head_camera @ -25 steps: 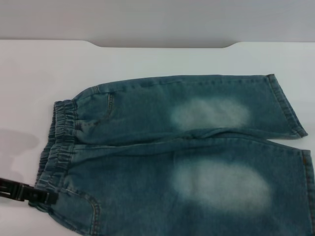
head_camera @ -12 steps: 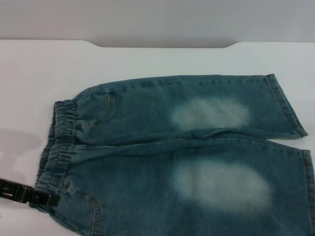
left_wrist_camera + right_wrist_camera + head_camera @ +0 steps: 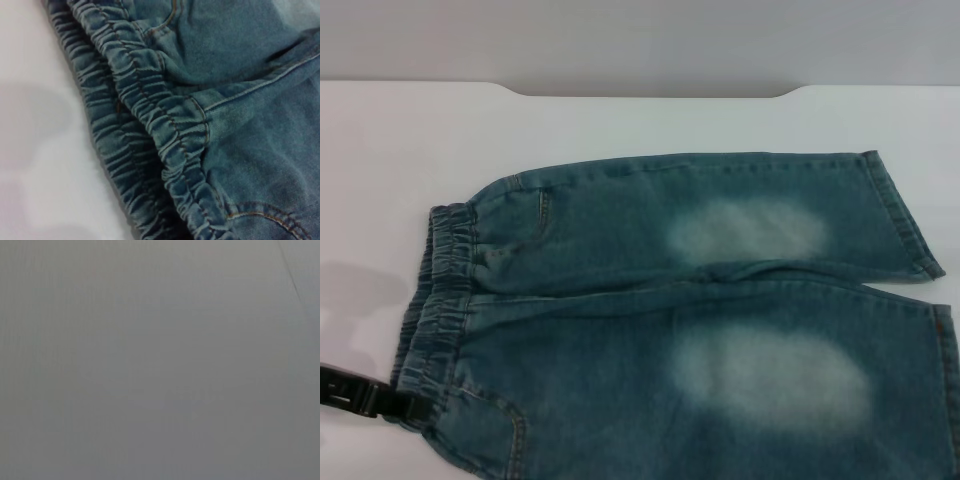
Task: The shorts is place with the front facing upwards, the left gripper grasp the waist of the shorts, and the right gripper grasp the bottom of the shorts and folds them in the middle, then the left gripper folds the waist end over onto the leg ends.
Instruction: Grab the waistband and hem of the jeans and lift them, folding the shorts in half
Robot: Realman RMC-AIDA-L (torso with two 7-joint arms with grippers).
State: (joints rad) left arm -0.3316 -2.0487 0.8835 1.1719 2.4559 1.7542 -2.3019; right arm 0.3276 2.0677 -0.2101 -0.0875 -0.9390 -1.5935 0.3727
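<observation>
The shorts (image 3: 720,300) lie flat on the white table, blue-green denim with pale patches on both thighs. The waist of the shorts (image 3: 445,290), a ruffled elastic band, is at the left. The bottom of the shorts (image 3: 905,215) with its stitched cuff points right, and the nearer leg's cuff runs off the right edge. My left gripper (image 3: 405,405) comes in low from the left edge, its black tip touching the near corner of the waistband. The left wrist view shows the gathered waistband (image 3: 150,115) up close. The right gripper is out of view.
The white table (image 3: 620,125) has bare surface beyond and to the left of the shorts. Its far edge has a shallow recessed cut-out against a grey wall (image 3: 640,40). The right wrist view shows only a plain grey surface (image 3: 160,360).
The left gripper's tip first crept right along the waistband corner, then drew back slightly left and lower. The shorts have stayed where they were.
</observation>
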